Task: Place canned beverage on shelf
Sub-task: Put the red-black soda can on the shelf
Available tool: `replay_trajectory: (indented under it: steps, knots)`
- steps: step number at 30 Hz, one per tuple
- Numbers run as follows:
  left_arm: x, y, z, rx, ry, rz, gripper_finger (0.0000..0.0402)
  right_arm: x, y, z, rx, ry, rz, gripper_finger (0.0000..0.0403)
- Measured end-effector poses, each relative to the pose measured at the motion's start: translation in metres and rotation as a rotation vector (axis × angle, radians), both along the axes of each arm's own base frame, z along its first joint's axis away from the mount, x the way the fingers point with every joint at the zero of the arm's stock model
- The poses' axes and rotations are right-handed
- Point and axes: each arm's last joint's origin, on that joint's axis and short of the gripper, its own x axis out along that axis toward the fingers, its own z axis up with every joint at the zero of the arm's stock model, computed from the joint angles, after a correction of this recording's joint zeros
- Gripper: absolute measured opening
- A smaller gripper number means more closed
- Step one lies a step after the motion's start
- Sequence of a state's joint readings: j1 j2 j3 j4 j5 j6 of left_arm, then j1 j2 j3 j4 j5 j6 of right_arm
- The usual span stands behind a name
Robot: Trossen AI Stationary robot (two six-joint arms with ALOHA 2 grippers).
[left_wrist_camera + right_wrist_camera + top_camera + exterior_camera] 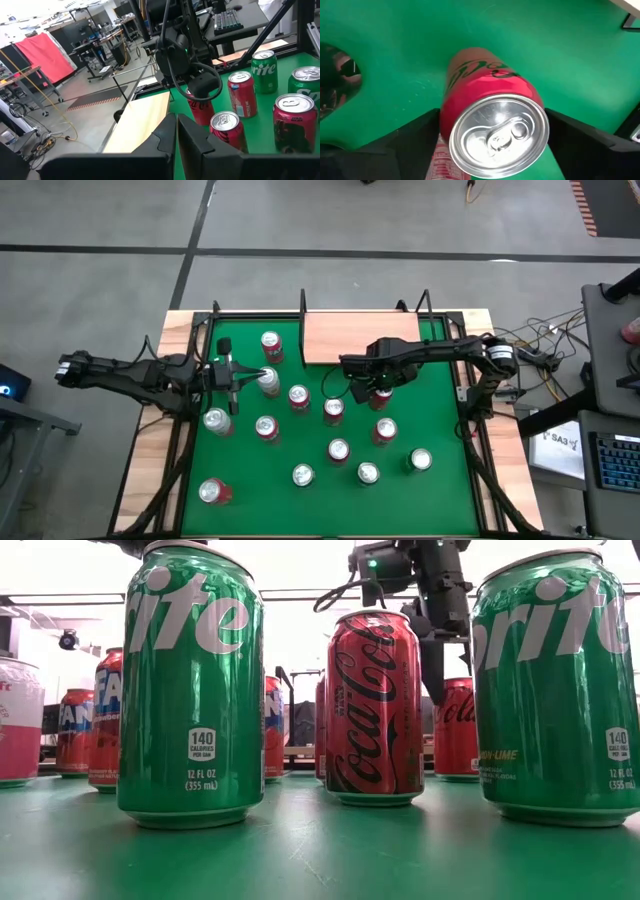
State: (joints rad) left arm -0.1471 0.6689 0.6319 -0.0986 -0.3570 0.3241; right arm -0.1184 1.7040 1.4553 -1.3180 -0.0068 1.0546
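Red can stands upright on tabletop, just near of shelf. Right gripper fingers are spread around it, apparently untouched; squeeze should be centred, then lifted straight. Left gripper fingers closed, empty.

Even overhead light falls on the green felt tabletop, leaving only short soft shadows beside the cans. At table height the room behind is washed out white, while the near green aluminium can shows bright glare streaks. The silver can lid gleams softly.
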Motion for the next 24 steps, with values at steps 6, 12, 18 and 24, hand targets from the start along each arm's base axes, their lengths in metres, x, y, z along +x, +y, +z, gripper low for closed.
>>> replay_trajectory:
  steps: [6,12,18,24]
  knots:
    - [0.0,0.0,0.0,0.0,0.0,0.0,0.0,-0.001,0.0,0.002,0.0,-0.005,-0.004,0.0284]
    - [0.0,0.0,0.0,0.0,0.0,0.0,0.0,0.0,0.001,0.025,0.018,-0.086,-0.005,0.0284]
    - [0.0,0.0,0.0,0.0,-0.001,0.0,0.0,0.008,-0.002,0.058,-0.004,-0.199,0.022,0.0284]
    - [0.0,0.0,0.001,-0.002,-0.011,0.0,0.0,0.011,-0.014,0.085,-0.052,-0.296,0.048,0.0284]
